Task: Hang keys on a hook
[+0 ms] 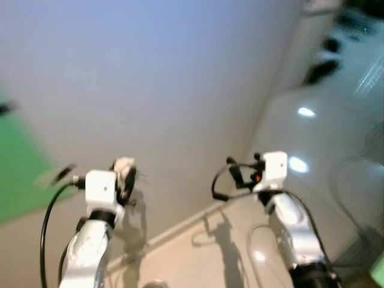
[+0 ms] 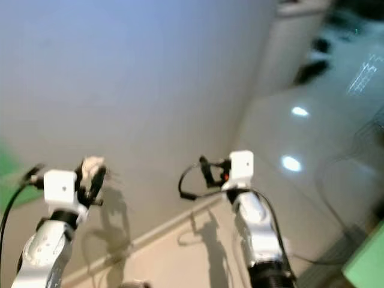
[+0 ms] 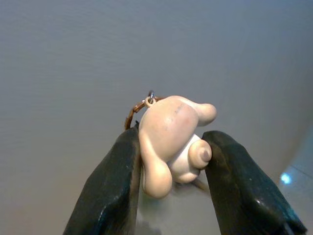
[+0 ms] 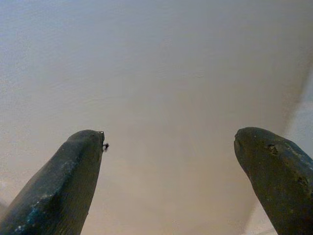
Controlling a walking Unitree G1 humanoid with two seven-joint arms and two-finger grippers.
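Cream-coloured, the rubbery keychain charm (image 3: 171, 142) sits clamped between the left gripper's (image 3: 171, 161) black fingers at lower left of the head view, facing the pale wall (image 1: 180, 78), while the right gripper (image 4: 168, 147) gapes wide, holding nothing.

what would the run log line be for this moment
left pincer: shut on cream keychain charm | right pincer: open, empty | both facing plain wall | hook: not visible

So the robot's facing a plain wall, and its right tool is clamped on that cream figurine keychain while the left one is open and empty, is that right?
The sides are swapped. The left wrist view shows the left tool clamped on the cream figurine keychain; the right wrist view shows the right tool open and empty. Both face the plain wall.
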